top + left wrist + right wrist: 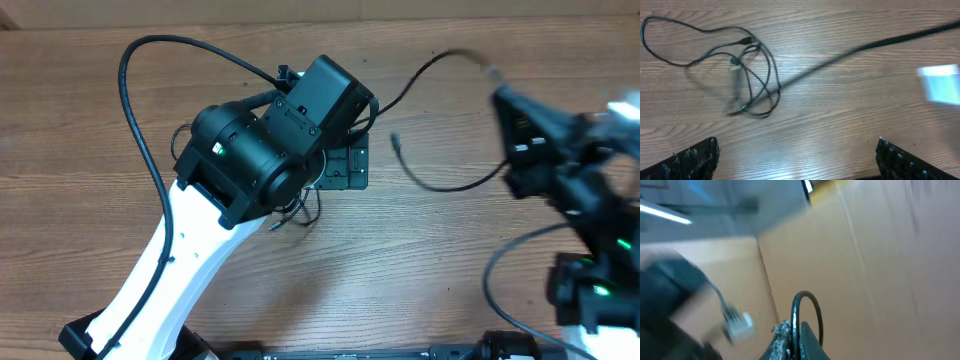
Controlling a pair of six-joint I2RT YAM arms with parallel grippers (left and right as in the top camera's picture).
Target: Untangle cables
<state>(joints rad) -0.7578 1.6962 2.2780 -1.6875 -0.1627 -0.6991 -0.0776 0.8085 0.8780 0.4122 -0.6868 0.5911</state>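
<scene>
A small tangle of thin black cables [752,75] lies on the wooden table, ahead of my left gripper [797,162], which is open and empty above the table. In the overhead view the tangle [296,214] is mostly hidden under my left arm, near my left gripper [342,168]. One long strand [865,47] runs taut from the tangle to the right. My right gripper [796,332] is shut on a loop of that black cable [807,300], raised and blurred. A plug end [737,322] dangles beside it. In the overhead view the strand [430,65] leads to my right gripper [505,100]; another strand [450,185] curves below.
A thick black wire [140,130] fixed to my left arm loops over the table's left part. A blurred white object [940,82] shows at the right in the left wrist view. A tan wall [880,255] fills the right wrist view.
</scene>
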